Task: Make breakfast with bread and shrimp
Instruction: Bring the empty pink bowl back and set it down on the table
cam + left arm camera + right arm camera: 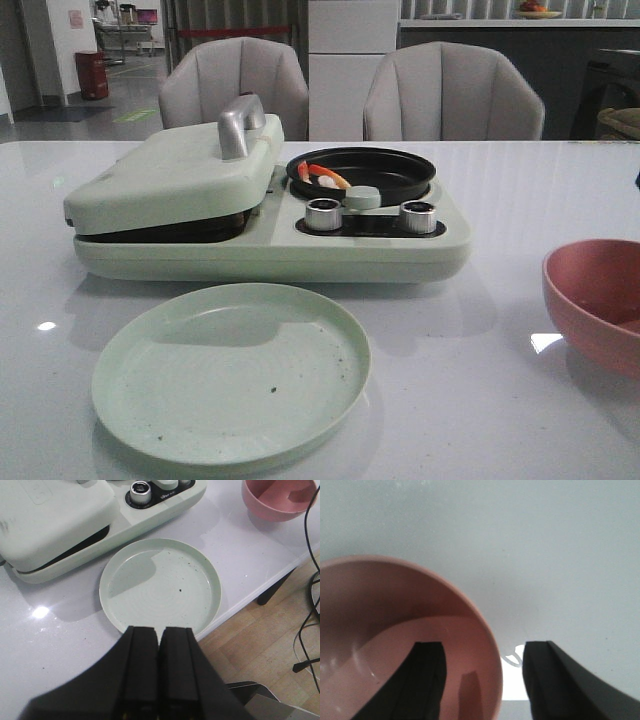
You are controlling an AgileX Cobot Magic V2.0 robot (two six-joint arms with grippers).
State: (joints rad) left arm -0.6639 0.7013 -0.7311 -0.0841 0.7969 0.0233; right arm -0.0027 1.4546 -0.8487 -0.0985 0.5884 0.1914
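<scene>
One shrimp [322,176] in black pan [395,172], left jaws pressed together, right jaws spread

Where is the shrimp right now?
In the front view, the shrimp lies in the black round pan on the right half of the green breakfast maker, just behind its two silver knobs.

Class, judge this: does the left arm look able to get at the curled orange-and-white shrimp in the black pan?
Probably yes: the curled orange-and-white shrimp lies uncovered in the open black pan; the left gripper, shut, hangs above the pale green plate.
</scene>
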